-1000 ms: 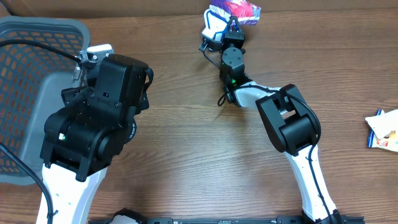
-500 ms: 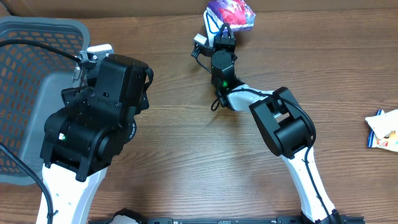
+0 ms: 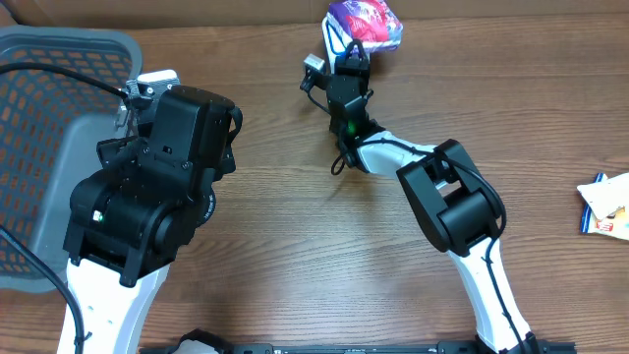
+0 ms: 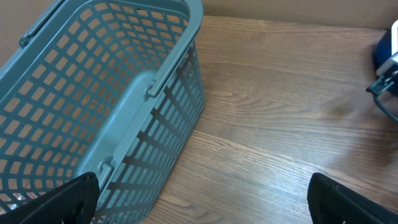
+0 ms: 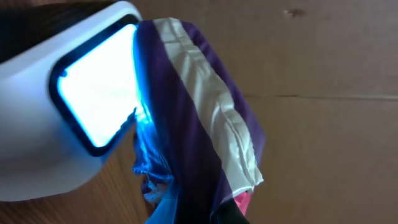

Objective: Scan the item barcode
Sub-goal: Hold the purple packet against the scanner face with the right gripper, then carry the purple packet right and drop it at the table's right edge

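Right gripper: your right gripper (image 3: 350, 56) was clamped on the purple snack bag (image 5: 186, 118) (its fingers sat outside the wrist view).
Bag: it lay against the lit window of the white scanner (image 5: 81, 106), at the table's far edge.
Change: over the last second your right arm had barely moved, drifting slightly back toward you.
Left gripper: your left gripper (image 4: 208, 202) stood wide and empty beside the grey basket (image 4: 124, 93); it had not moved.
Surface: brown wood-grain table (image 3: 295, 226), with a white-and-blue packet (image 3: 604, 205) at its right edge.
Room: a tan board (image 5: 323, 137) stood behind the bag.
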Robot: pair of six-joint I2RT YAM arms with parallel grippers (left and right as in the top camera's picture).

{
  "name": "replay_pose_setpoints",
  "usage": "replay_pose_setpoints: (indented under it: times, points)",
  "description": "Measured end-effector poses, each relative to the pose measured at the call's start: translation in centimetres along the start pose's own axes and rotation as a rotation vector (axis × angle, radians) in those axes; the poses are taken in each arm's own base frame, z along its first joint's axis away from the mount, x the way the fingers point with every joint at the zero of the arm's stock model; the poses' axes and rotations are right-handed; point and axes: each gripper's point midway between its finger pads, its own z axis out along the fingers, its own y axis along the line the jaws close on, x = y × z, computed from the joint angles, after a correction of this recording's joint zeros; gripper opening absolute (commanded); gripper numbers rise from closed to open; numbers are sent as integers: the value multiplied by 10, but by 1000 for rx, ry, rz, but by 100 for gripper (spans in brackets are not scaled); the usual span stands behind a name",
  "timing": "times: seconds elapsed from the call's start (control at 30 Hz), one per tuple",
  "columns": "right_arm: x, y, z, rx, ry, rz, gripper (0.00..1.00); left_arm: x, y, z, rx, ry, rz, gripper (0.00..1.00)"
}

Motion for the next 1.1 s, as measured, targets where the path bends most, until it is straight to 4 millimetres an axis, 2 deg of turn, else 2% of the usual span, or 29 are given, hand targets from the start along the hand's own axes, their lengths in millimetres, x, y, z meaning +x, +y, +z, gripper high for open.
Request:
replay_pose_setpoints:
  times: [0.57,0.7,0.77,0.83,0.9,0.97,1.0,1.07,1.1]
  points:
    - [-7,-12,-15,-77,-8,-53,4,0,0,0,0,0,0,100]
    - [-1,-41,-24,-64,-7,-31,4,0,0,0,0,0,0,100]
    - [3,-66,-28,-35,0,8,4,0,0,0,0,0,0,100]
    - [12,-105,-35,16,20,81,4,0,0,0,0,0,0,100]
    - [28,-146,-44,58,55,169,4,0,0,0,0,0,0,100]
    - [65,-194,-57,106,142,300,4,0,0,0,0,0,0,100]
    - [73,-202,-59,117,160,325,4,0,0,0,0,1,0,100]
    - [127,-227,-65,150,302,451,4,0,0,0,0,0,0,100]
    - [160,-228,-67,141,394,502,4,0,0,0,0,1,0,100]
